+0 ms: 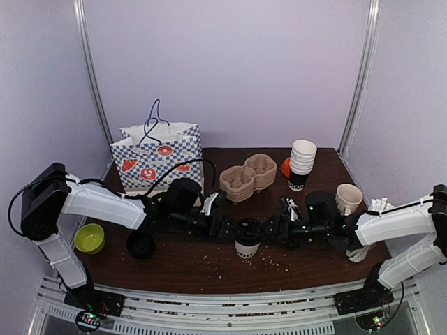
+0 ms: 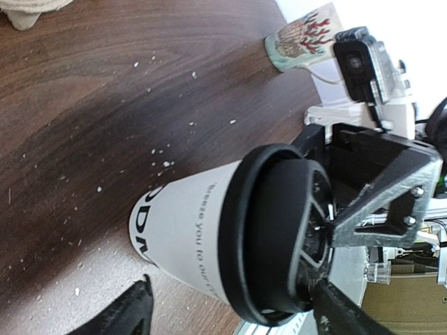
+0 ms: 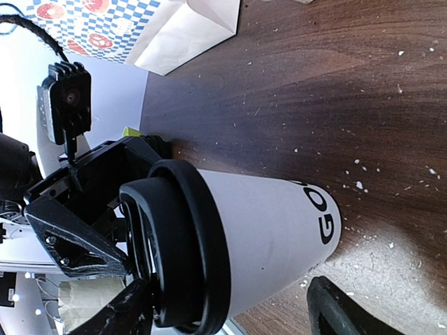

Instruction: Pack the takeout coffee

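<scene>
Dark wood table [image 1: 209,269], pale lilac walls, crumbs scattered over the top. The takeout coffee [image 1: 247,246] stood upright near the front centre, black lid [image 1: 246,230] on, white wall, black lettering near the base. The left gripper [image 1: 235,228] reached in from the left and the right gripper [image 1: 269,232] from the right, both level with the lid, cup between them. Left wrist view: jaws apart, one finger [image 2: 129,314] off the cup's base end with a visible gap, the other finger [image 2: 342,314] at the lid rim, contact unclear; no grip on the cup. Right wrist view matched: jaws spread, one finger [image 3: 342,314] clear of the base, the other [image 3: 119,314] by the lid edge, contact again unclear. Well behind the cup: blue-and-white checked paper bag [image 1: 157,164] back left, pulp cup carrier [image 1: 248,176] mid-back, stack of lidless paper cups [image 1: 302,164] right of it, cream mug [image 1: 347,197] near the right arm. Green bowl [image 1: 89,238] sat at the left edge.
</scene>
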Tool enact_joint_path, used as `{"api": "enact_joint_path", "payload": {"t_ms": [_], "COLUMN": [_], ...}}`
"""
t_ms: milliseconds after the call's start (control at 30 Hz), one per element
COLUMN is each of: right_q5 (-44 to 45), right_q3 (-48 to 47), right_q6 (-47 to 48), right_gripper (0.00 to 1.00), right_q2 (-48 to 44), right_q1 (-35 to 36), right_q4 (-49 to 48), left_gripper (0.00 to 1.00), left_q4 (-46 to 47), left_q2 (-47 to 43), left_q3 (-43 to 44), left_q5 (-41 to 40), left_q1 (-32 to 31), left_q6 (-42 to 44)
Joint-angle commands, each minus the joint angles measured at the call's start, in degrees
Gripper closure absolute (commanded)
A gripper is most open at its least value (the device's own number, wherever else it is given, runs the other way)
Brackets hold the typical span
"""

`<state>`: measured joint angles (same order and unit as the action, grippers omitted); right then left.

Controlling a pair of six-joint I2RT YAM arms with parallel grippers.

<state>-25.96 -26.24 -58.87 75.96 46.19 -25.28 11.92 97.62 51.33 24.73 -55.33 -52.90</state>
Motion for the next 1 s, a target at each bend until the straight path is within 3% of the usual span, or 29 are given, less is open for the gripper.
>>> {"api": "enact_joint_path", "payload": {"t_ms": [0, 167, 400, 700, 967], "right_q5": [2.32, 2.49, 5.99, 14.02, 11.49], "right_q3": [-3.68, -7.07, -4.73, -1.94, -0.34], "right_q6": [3.52, 5.88, 4.95, 3.05, 1.83], "right_gripper": [0.19, 0.16, 0.16, 0.25, 0.31], "right_q2": [-3.0, -4.85, -9.16, -12.63, -8.06], "right_q1": [-0.17, -0.18, -0.21, -0.77, -1.01], "right_q4": [12.0, 16.52, 15.55, 16.79, 13.68], "left_gripper": [0.16, 0.12, 0.11, 0.13, 0.15], "left_q4": [-9.47, -11.64, -9.93, -8.88, -8.91], "left_q2": [0.39, -0.85, -5.4, -8.59, -4.97], "left_q3": [2.94, 6.49, 2.96, -0.8, 0.68], "left_q5": [-1.61, -1.7, -2.66, -5.67, -5.75], "left_q1": [-0.13, -0.13, -0.22, -0.06, 0.05], "left_q6": [3.03, 4.41, 2.5, 0.18, 0.08]}}
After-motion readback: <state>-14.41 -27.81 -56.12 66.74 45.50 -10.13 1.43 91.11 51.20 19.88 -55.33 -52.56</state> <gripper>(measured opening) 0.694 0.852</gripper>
